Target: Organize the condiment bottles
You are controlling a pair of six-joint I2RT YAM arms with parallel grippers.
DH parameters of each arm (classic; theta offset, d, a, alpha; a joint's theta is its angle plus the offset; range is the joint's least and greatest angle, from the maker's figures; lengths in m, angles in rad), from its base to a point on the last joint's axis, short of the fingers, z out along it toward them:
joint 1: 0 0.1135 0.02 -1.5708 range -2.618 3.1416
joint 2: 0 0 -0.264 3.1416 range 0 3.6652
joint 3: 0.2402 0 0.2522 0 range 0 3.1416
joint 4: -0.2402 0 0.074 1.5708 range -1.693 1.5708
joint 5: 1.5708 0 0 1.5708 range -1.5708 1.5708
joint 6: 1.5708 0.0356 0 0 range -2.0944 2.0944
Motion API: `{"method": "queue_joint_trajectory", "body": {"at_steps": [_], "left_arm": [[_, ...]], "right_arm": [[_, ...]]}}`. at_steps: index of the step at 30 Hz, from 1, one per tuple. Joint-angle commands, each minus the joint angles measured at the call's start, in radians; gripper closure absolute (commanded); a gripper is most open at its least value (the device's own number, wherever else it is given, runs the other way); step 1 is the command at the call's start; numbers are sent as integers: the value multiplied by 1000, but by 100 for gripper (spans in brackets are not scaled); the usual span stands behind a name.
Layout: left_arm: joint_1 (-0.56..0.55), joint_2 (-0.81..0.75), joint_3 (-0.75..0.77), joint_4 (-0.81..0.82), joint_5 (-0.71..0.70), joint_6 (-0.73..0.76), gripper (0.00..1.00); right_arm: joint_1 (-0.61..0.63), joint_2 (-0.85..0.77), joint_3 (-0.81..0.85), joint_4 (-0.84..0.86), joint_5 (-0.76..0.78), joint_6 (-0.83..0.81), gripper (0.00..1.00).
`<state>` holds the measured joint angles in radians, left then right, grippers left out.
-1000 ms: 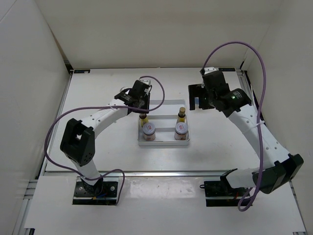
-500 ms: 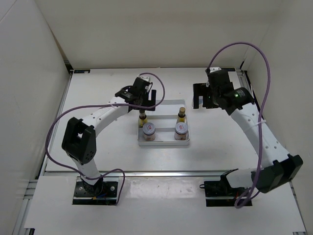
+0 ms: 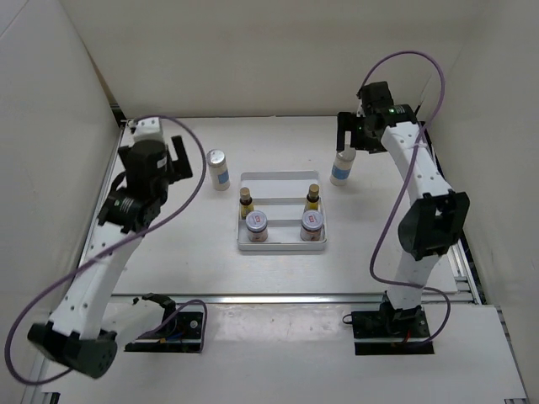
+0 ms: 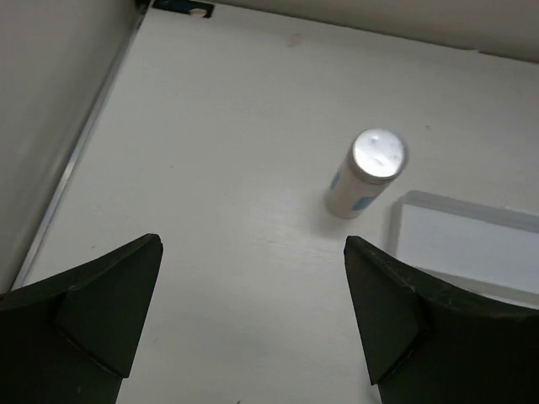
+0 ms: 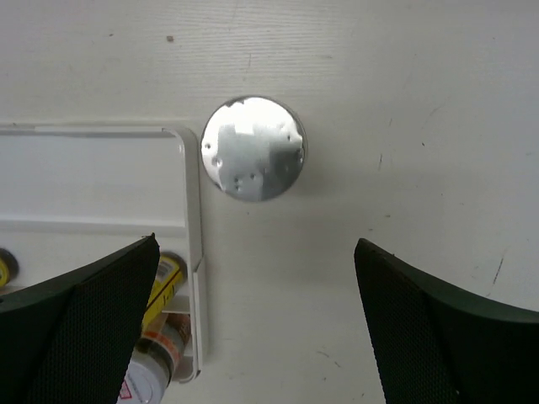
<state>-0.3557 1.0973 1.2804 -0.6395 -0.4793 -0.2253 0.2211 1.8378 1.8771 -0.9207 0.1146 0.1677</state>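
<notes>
Four of the condiment bottles already stand in the grey tray point(image 3: 280, 184): two tiny yellow bottles point(image 3: 246, 202) point(image 3: 312, 199) in the middle row and two silver-lidded jars point(image 3: 257, 224) point(image 3: 312, 223) in the near row. The far strip is bare. The two taller white bottles are both outside it on the table point(image 3: 168, 244). The left white bottle point(image 3: 219, 169) stands upright just off the tray's far left corner, and the right white bottle point(image 3: 341, 167) stands upright just beside its far right corner. The left gripper point(image 4: 253, 246) has its fingers spread wide and empty, and hangs well to the left of its bottle, viewing it at a slant. The right gripper point(image 5: 257, 244) is also spread and empty, almost directly above the right bottle's silver cap. The likely next step is to move each white bottle into the bare far strip. The bottles are tall and narrow, so a finger that clips a cap or shoulder on the way down would probably topple one and let it roll. On the right, one finger lines up over the tray's rim and the yellow bottle beside it. A straight descent could catch the rim, jolt the tray and upset what stands in it. On the left, a slanted approach may push the bottle against the tray before the fingers close on it. Setting either bottle down too near could knock a yellow one over.
</notes>
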Motion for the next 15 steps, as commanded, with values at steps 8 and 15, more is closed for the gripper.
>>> {"method": "queue_joint_trajectory", "body": {"at_steps": [8, 15], "left_arm": [[14, -134, -295, -86, -219, -6, 0], [14, -159, -340, -86, -222, -25, 0]], "right_arm": [[-25, 258, 145, 20, -101, -20, 0], [-25, 327, 169, 31, -81, -2, 29]]}}
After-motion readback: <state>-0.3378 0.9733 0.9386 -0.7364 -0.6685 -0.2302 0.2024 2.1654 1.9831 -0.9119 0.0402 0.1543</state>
